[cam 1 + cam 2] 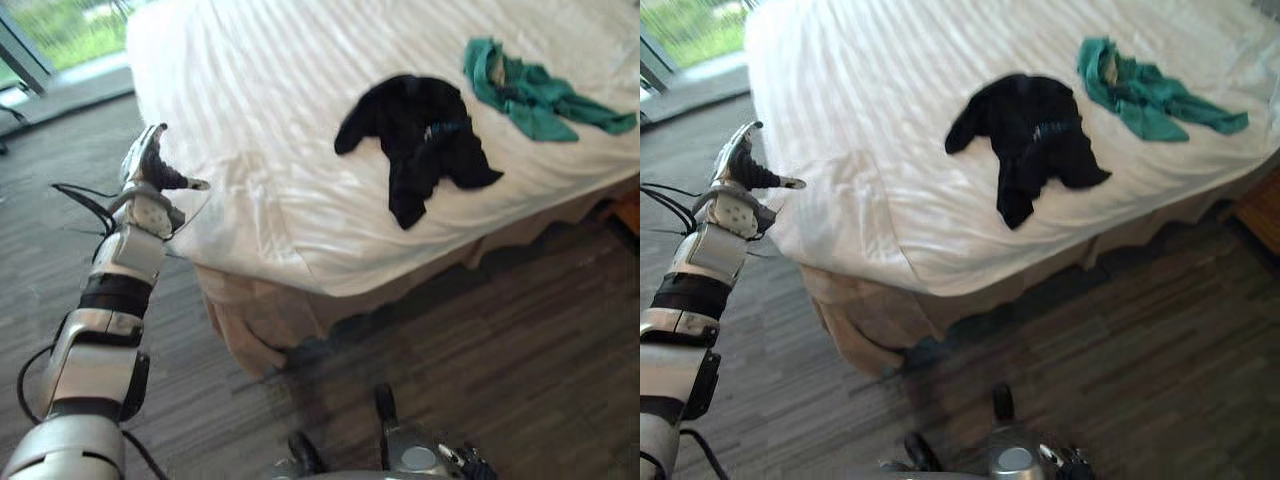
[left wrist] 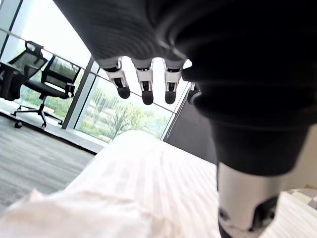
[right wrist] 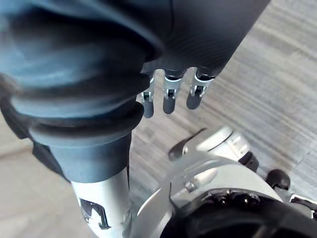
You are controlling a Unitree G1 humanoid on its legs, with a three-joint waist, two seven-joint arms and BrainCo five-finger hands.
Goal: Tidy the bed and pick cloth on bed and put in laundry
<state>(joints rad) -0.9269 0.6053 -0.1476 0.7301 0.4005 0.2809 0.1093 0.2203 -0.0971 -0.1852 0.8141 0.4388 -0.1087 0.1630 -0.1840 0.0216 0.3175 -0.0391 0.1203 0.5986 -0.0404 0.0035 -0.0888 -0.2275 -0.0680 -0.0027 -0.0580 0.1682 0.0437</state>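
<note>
A black cloth (image 1: 420, 140) lies crumpled on the white bed (image 1: 250, 110), close to the near edge. Further right on the sheet lies a green cloth (image 1: 530, 95). My left hand (image 1: 150, 165) is raised beside the bed's left corner, well left of both cloths and apart from them. Its fingers (image 2: 147, 84) are spread open, pointing nearly level forward, and hold nothing. My right hand (image 3: 168, 96) hangs low over the grey floor with straight fingers, also holding nothing.
A beige bed skirt (image 1: 250, 320) hangs under the near corner. Grey carpet floor (image 1: 500, 380) runs along the bed's front. A window wall (image 1: 60, 40) stands behind the left side, with black office chairs (image 2: 39, 74) by it. A brown wooden piece (image 1: 628, 210) sits at the right edge.
</note>
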